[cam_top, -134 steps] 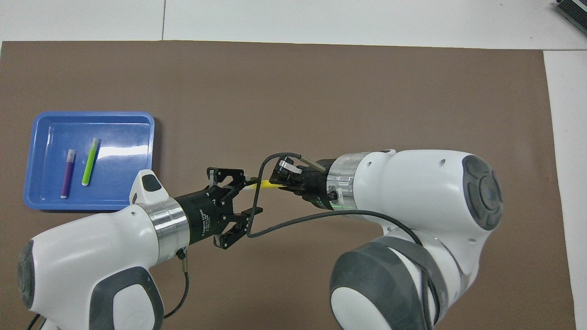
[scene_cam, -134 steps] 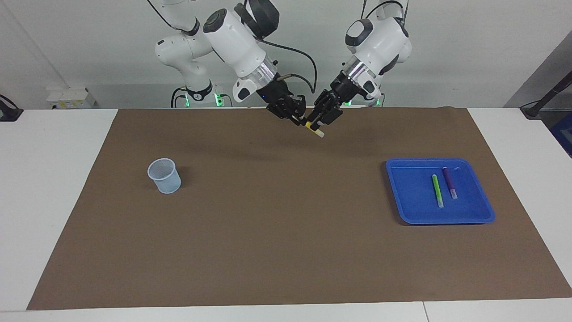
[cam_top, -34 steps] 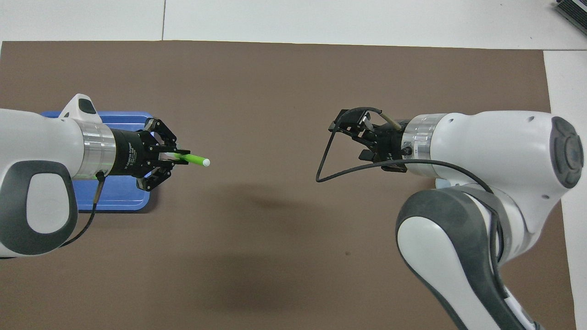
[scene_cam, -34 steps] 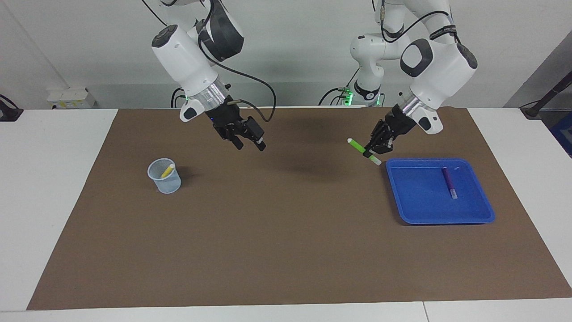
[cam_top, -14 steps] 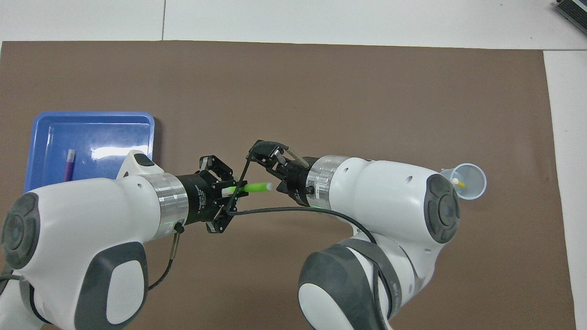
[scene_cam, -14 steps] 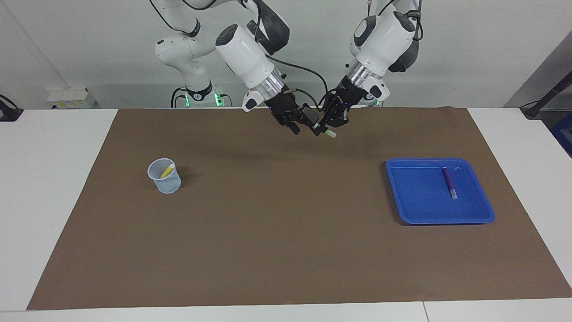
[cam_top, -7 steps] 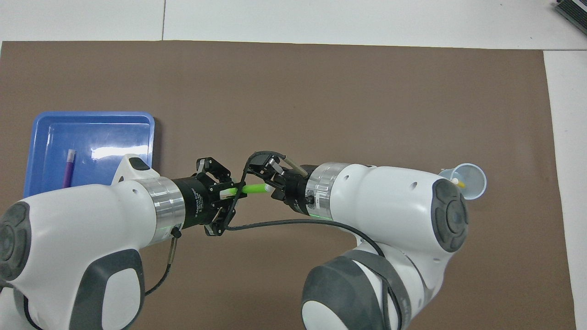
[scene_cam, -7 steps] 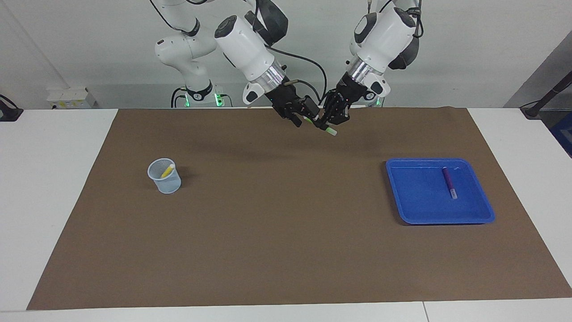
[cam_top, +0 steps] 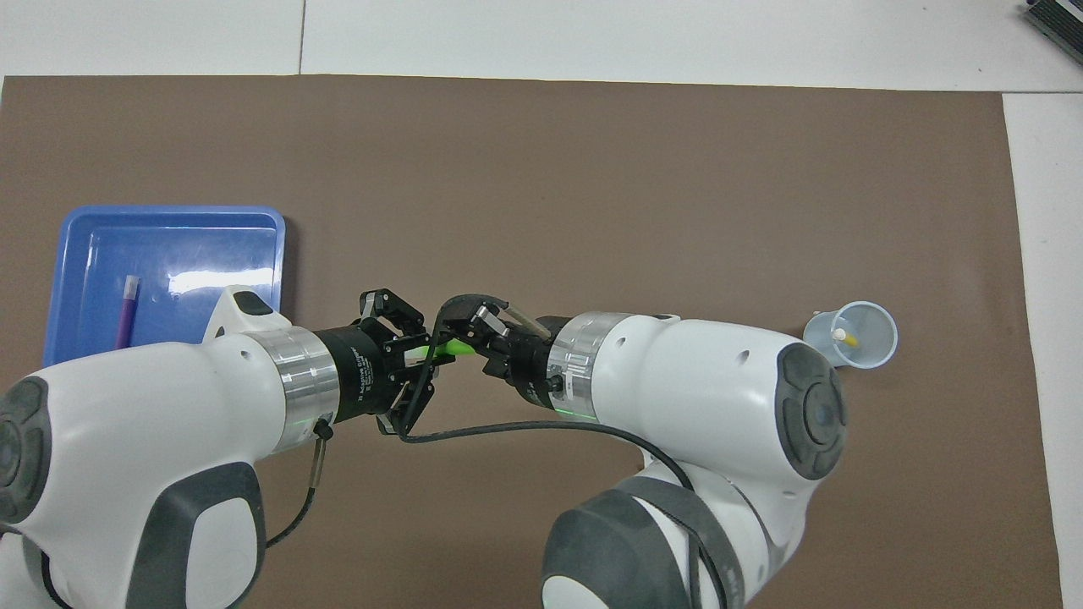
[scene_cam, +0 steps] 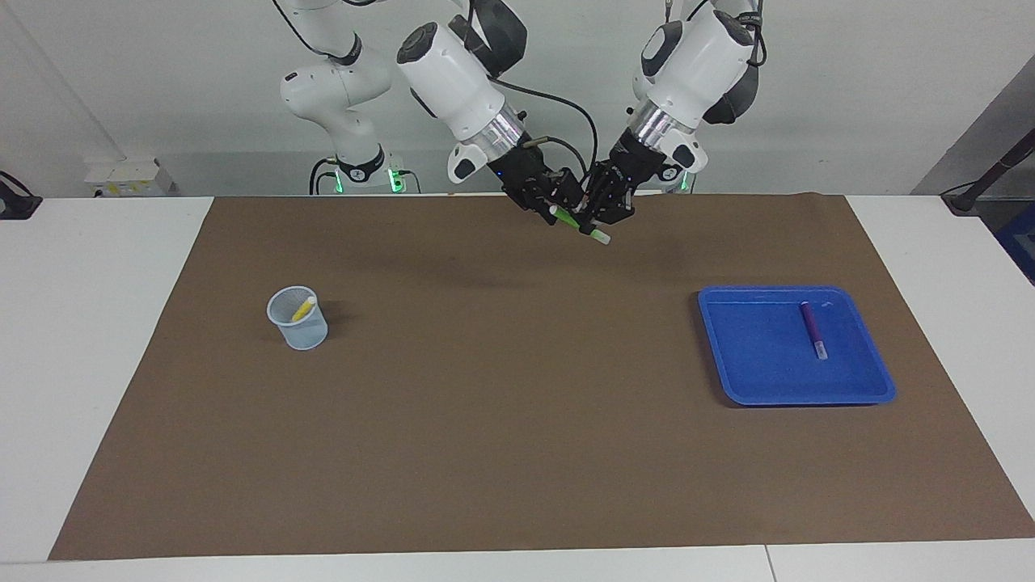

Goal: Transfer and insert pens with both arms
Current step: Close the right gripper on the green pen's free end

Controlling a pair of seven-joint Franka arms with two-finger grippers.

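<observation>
My left gripper (scene_cam: 597, 221) is shut on the bright green pen (scene_cam: 579, 225) and holds it in the air over the middle part of the mat, midway between the two arms. My right gripper (scene_cam: 558, 210) has come up to the pen's free end and meets the left gripper there. In the overhead view the green pen (cam_top: 458, 347) shows between the left gripper (cam_top: 433, 355) and the right gripper (cam_top: 470, 335). The yellow pen (scene_cam: 303, 308) stands in the cup (scene_cam: 301, 330). The purple pen (scene_cam: 813, 329) lies in the blue tray (scene_cam: 756, 368).
The pale mesh cup (cam_top: 871, 351) stands toward the right arm's end of the brown mat (scene_cam: 517, 420). The blue tray (cam_top: 203, 241) lies toward the left arm's end. A black cable loops over the right gripper.
The right gripper has opened and moved in around the green pen's free end. The left gripper has held nearly still with the pen.
</observation>
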